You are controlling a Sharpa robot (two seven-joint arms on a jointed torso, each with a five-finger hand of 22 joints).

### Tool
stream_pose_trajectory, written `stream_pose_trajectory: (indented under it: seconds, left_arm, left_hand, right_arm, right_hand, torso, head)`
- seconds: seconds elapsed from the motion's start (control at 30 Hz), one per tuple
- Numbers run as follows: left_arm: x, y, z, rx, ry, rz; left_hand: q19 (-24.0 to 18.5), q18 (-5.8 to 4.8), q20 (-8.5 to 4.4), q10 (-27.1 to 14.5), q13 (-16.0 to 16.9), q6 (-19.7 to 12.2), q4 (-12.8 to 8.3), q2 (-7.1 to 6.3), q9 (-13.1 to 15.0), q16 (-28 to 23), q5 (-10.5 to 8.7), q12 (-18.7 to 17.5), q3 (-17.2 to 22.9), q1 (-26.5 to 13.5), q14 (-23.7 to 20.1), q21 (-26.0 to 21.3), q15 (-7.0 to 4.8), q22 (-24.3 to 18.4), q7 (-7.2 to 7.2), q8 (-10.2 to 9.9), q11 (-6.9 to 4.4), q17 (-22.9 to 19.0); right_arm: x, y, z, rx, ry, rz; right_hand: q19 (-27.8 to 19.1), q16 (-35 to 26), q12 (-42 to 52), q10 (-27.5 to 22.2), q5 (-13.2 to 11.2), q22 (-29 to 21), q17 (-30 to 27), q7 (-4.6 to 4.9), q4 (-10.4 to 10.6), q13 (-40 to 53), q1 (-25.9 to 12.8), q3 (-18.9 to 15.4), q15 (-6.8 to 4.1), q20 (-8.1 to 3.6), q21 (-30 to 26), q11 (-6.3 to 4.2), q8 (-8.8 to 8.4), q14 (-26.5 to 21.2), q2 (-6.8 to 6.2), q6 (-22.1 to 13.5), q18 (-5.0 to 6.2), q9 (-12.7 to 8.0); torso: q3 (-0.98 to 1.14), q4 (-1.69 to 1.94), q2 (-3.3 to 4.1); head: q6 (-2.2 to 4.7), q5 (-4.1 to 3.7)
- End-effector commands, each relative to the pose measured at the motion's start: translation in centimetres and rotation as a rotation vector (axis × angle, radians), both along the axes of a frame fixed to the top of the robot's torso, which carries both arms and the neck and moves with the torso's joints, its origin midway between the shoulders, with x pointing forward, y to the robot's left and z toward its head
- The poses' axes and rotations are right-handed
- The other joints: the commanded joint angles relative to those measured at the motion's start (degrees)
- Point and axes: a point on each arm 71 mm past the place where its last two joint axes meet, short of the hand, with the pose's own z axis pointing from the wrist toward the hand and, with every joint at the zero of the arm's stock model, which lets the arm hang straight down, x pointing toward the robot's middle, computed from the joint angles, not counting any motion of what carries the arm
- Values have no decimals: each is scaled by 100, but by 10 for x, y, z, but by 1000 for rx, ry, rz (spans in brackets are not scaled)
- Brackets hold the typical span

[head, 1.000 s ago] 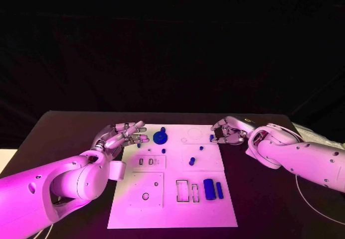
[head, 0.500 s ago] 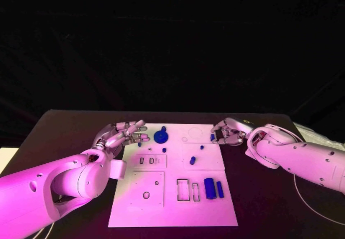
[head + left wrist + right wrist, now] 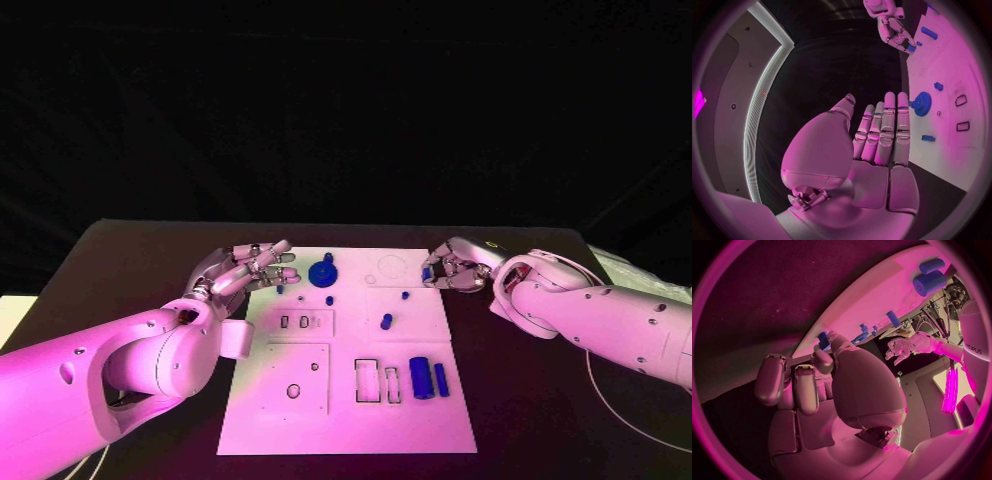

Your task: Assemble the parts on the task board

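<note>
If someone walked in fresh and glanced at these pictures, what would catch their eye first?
Probably the white task board in the middle of the black table, dotted with small blue parts, among them a round gear-like piece near its far edge. Next, the two silver hands at the board's far corners: the left hand with fingers apart, the right hand curled beside a blue part.

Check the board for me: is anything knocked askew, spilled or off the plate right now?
Nothing stands out. The task board lies flat and square on the table, and the blue parts, including the gear and the two bars, lie on it. The left hand hovers open at its far left corner; the right hand sits at its far right edge.
</note>
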Motion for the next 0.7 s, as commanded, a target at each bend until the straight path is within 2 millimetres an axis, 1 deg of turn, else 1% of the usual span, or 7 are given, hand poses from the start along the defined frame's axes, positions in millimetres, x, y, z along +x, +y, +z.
stream_pose_trajectory:
  seconds: [0.03,0.27,0.4,0.43,0.5,0.57,0.7]
  left_arm:
    - [0,-2,1,-10,-6,-17]
    - [0,-2,1,-9,-5,-16]
    - [0,-2,1,-8,-4,-16]
    - [0,-2,1,-8,-4,-16]
    - [0,-1,1,-8,-4,-15]
    - [0,-1,1,-7,-4,-13]
    - [1,0,1,-6,-4,-11]
  left_hand:
    - [25,59,5,-27,-2,-29,-32,27,-3,-30,-2,-20,1,28,15,11,29,-7,-1,-21,-9,5]
    - [24,59,6,-26,-2,-28,-39,32,-3,-33,-1,-21,5,32,14,10,29,-8,-2,-21,-9,9]
    - [23,59,6,-26,-2,-28,-44,35,-3,-35,0,-22,7,36,14,10,29,-9,-2,-22,-10,11]
    - [23,59,6,-26,-2,-28,-44,35,-3,-35,0,-22,7,36,14,10,29,-9,-2,-22,-10,11]
    - [23,59,6,-26,-2,-28,-44,35,-3,-35,0,-22,7,36,14,10,29,-9,-2,-22,-10,11]
    - [23,59,6,-26,-2,-28,-44,35,-3,-35,0,-22,7,36,14,10,29,-9,-2,-22,-10,11]
    - [23,59,6,-26,-2,-29,-52,39,-2,-37,0,-24,12,43,13,10,28,-9,-3,-23,-10,14]
  right_arm:
    - [0,2,-1,3,13,8]
    - [0,4,-1,8,12,8]
    - [0,4,0,23,-1,-6]
    - [0,4,1,29,-6,-10]
    - [-1,4,3,47,-29,-23]
    - [-2,5,6,63,-49,-31]
    - [-4,8,14,100,-74,-44]
  right_hand:
    - [18,29,46,32,-35,13,316,-11,-6,32,-3,55,-38,-48,22,-36,27,387,69,67,-41,8]
    - [24,35,77,58,-51,24,327,-29,-14,61,1,77,-50,-59,29,-50,41,390,94,123,-43,13]
    - [36,46,130,104,-159,46,350,-77,-67,114,80,192,-86,-89,42,-93,77,395,192,249,-46,34]
    - [40,51,149,119,-190,55,360,-94,-90,132,115,237,-97,-97,47,-106,92,397,230,290,-47,43]
    - [53,64,194,158,-337,80,386,-136,-171,178,219,380,-129,-126,60,-144,125,402,327,388,-52,68]
    - [76,92,283,223,-382,132,440,-167,-246,259,304,492,-151,-146,87,-170,153,413,399,459,-61,89]
    - [95,117,347,277,-428,171,487,-191,-298,320,321,579,-166,-165,107,-187,175,422,438,522,-70,111]
  torso:
    - [1,1,0]
    - [3,0,-1]
    - [2,1,-2]
    - [3,2,-1]
    - [4,-2,-4]
    - [3,2,-8]
    - [-2,6,-11]
  head:
    - [-8,12]
    - [-15,12]
    - [-22,16]
    - [-20,19]
    - [-18,24]
    - [-18,28]
    - [-19,22]
